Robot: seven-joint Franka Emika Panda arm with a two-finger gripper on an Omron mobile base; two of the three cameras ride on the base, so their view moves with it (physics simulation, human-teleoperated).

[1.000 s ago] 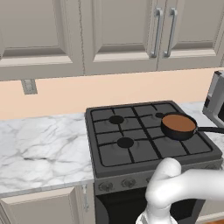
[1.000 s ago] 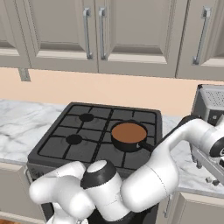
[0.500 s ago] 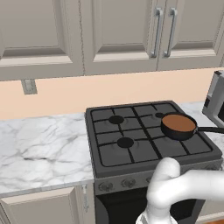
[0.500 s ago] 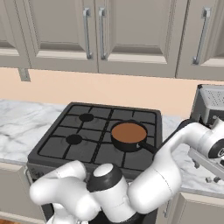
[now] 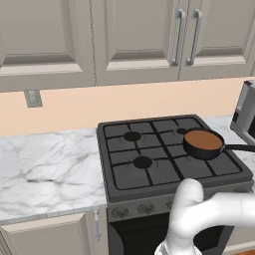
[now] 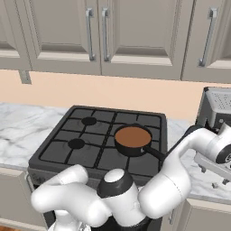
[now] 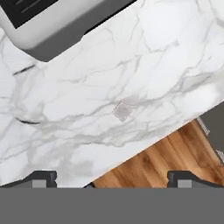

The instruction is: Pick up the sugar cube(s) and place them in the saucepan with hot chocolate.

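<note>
One sugar cube (image 7: 122, 111) lies beyond the open tool (image 7: 111, 177).

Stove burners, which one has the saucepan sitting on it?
The front right burner holds the saucepan with hot chocolate; the other three burners on the stove are bare.

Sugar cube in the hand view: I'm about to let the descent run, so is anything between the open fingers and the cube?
Nothing visible is. The sugar cube lies alone on the bare marble counter, with the gripper above it, fingers spread wide. The grey appliance sits off to one side, apart from the cube.
</note>
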